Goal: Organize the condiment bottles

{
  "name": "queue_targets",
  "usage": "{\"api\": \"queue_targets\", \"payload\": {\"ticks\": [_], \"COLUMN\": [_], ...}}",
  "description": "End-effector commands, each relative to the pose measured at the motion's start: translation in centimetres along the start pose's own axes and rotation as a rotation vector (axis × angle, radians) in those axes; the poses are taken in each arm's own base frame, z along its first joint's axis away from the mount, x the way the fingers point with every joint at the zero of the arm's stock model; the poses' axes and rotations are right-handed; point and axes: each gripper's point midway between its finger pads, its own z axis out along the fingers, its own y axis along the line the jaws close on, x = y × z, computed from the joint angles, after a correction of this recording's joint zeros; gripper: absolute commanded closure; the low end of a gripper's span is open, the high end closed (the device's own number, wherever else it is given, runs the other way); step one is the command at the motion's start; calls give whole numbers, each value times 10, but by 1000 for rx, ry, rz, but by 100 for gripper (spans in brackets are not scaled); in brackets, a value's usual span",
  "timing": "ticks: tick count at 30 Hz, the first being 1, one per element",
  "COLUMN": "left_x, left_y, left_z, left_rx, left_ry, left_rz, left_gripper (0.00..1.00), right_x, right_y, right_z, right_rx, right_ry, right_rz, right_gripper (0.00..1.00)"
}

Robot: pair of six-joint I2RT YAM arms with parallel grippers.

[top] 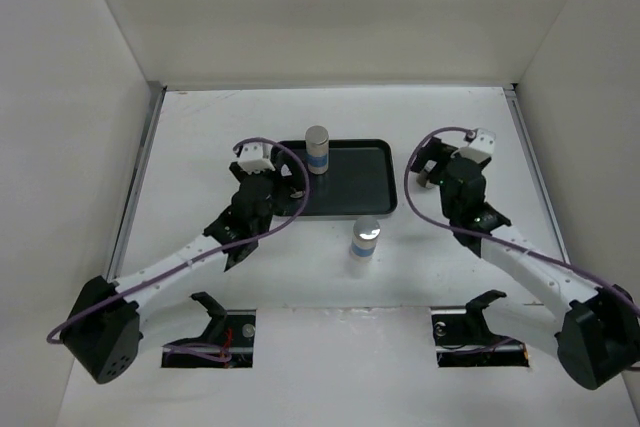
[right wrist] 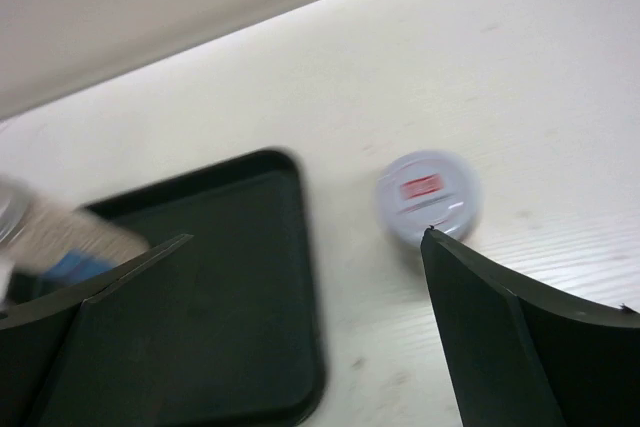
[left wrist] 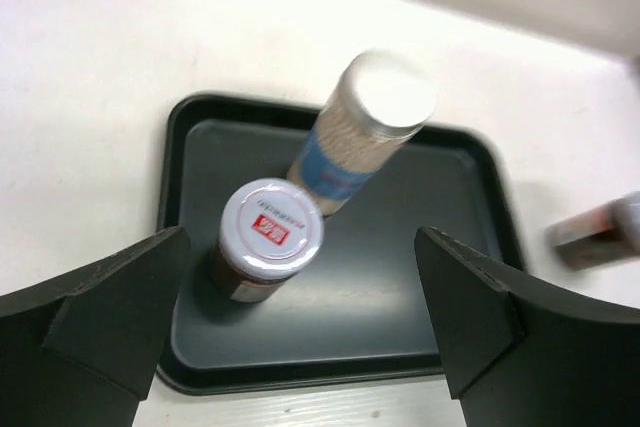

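— Left gripper (left wrist: 300, 242)?
— Spread wide above a short brown jar with a white lid (left wrist: 270, 232), standing in the black rectangular tray (left wrist: 178, 197) beside a tall grey-capped, blue-banded jar (left wrist: 365, 127).
— Right gripper (right wrist: 305, 237)?
— Parted too, near a second short white-lidded jar (right wrist: 428, 197) just outside the tray; another tall grey-capped jar (top: 366, 240) off the tray's near edge.

The white table (top: 200, 147) carries a black tray (top: 350, 182), which lies below and ahead of the left gripper (left wrist: 302, 247), wider than the gap between its spread jaws. The tray's right edge falls between the jaws of the right gripper (right wrist: 305, 237). A short whitish-topped bottle (right wrist: 430, 197) stands on the bare table at the tip of that gripper's right-hand jaw, beside the tray but apart from it. A tall grey-capped bottle (top: 367, 242) stands on the table just off the tray's near edge, outside both pairs of jaws and between the two arms.
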Motion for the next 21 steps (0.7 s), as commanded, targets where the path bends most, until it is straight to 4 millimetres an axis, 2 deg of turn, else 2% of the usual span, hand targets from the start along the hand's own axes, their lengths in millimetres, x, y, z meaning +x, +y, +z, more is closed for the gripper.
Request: {"api": "queue_targets", "payload": {"ticks": [1, 3, 5, 9, 11, 15, 21], "left_x": [-18, -11, -1, 19, 26, 35, 37], "left_y": [-10, -10, -12, -1, 0, -10, -7], "left_z": [-17, -26, -34, -38, -36, -39, -39], "left_rx": [83, 118, 166, 183, 196, 242, 230], "left_ry": [-104, -111, -116, -122, -116, -86, -82], "left_rz": [-71, -90, -124, -172, -177, -182, -192], "left_gripper": [0, 0, 0, 21, 26, 26, 26], "right_x": [-24, -17, -6, 16, 21, 33, 54], "right_y": [-45, -59, -63, -55, -52, -62, -67], "right_z": [13, 26, 39, 62, 70, 82, 88], "right_rx": [182, 230, 250, 234, 230, 272, 291], "right_ry": [-11, 42, 97, 197, 220, 264, 336], "right_rz": [-14, -37, -63, -112, -121, -130, -151], "right_gripper": [0, 0, 0, 0, 0, 0, 2]}}
